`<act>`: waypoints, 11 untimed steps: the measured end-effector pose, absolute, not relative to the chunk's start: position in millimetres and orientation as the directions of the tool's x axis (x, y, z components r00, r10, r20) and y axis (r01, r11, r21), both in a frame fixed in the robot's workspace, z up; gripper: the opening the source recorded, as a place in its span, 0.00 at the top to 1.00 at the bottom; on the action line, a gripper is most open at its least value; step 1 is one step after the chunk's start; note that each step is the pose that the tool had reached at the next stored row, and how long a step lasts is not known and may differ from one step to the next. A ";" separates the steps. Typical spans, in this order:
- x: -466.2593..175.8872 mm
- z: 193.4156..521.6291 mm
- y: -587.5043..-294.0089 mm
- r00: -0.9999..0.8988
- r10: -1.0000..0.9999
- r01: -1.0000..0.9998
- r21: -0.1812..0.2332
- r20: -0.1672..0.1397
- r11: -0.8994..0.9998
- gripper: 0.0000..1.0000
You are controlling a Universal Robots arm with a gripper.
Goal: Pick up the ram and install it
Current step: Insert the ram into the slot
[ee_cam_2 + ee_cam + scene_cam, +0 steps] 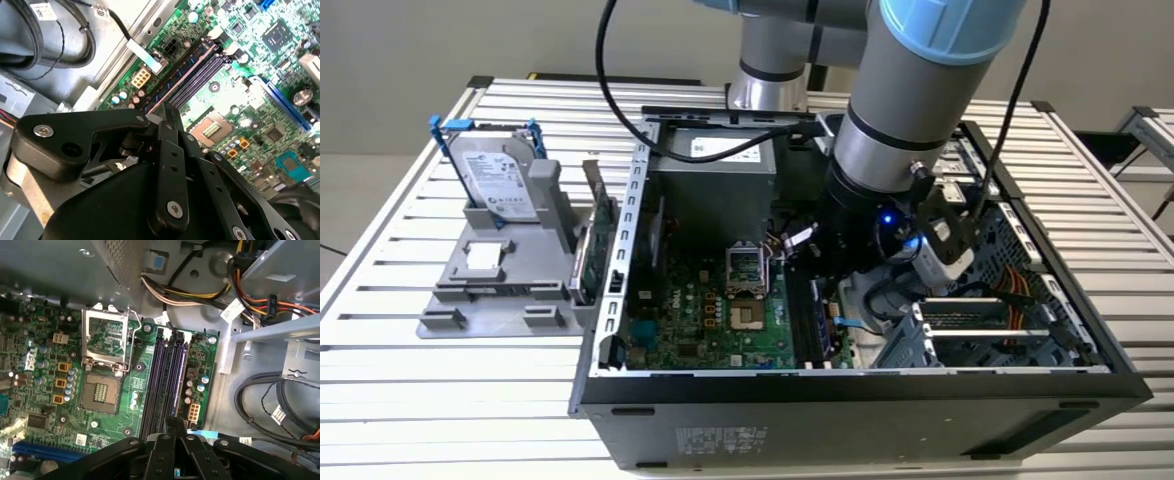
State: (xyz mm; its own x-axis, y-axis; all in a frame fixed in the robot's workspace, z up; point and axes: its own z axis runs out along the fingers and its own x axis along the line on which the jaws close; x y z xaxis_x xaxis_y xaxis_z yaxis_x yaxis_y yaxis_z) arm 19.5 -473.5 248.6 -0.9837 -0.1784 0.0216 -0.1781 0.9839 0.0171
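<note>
The pincer [174, 421] is clenched, its two fingers drawn almost together. A thin bluish sliver is visible between them in the first wrist view, but I judge this not to be the ram [175, 472], which already stands in a slot; very little of the sliver can be seen. The pincer hangs inside the open computer case [854, 400], just above the middle of the dark memory slots [167, 380], which run side by side on the green motherboard [145, 365] and hold a ram stick in the one nearest the power connector. Beside the slots is the open processor socket [102, 390], and on their other side a bundle of coloured cables [200, 290] lies near the metal drive cage. Outside the case, on the slatted desk [400, 400], a grey holder [494, 290] carries the hard drive [494, 175] and the green expansion card [591, 255]. The risk I see is in alignment: if the stick is tilted in its slot, pressing it would bend it or scratch the board. The white latches at the far end also seem able to block it if they are not opened.
</note>
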 end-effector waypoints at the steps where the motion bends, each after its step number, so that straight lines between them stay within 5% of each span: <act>1: 19.5 248.6 -473.5 -0.982 -0.187 -0.187 0.017 0.022 0.982 1.00; 11: 19.5 248.5 -472.4 -0.963 -0.267 -0.267 0.019 0.021 0.964 1.00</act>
State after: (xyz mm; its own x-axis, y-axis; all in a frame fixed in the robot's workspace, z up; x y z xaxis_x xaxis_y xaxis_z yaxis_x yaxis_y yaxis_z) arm 19.5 -472.4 248.5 -0.9633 -0.2674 0.0212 -0.2671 0.9635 0.0187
